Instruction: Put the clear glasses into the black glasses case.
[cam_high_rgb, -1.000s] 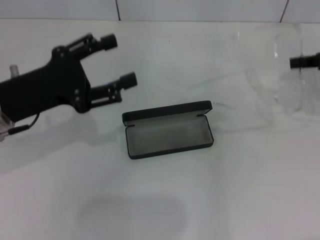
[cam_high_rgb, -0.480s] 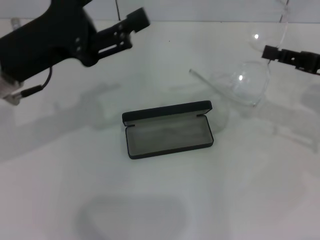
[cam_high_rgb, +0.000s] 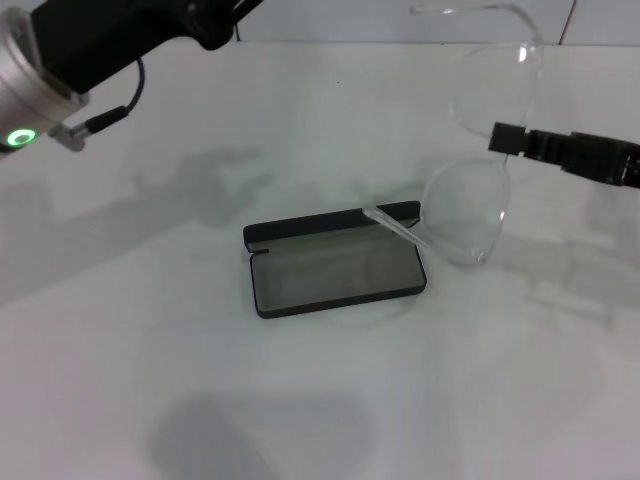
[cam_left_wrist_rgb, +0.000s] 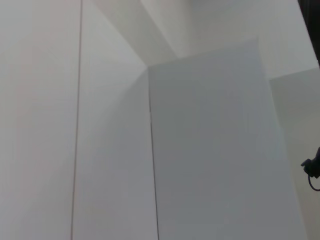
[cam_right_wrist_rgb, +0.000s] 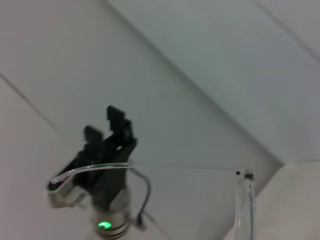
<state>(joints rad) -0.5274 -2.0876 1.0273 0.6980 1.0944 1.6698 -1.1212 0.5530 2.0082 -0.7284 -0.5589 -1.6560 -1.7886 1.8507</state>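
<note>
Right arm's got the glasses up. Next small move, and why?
Probably shift the right hand toward the robot's left. The clear glasses hang at the right end of the open black glasses case, only one arm tip over the lining. The left hand is raised clear.

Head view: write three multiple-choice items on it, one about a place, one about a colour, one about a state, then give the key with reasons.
1. Where are the clear glasses?
A. Inside the case
B. Held up in the air, to the right of the case
C. Flat on the table near the left arm

2. What colour is the lining of the black glasses case?
A. Grey
B. Red
C. Yellow

3. What state is the case in?
A. Shut
B. Open
C. Upside down

Key: B, the right claw grips them above the table; A, the inside shows grey; B, the lid stands up behind the tray.
</note>
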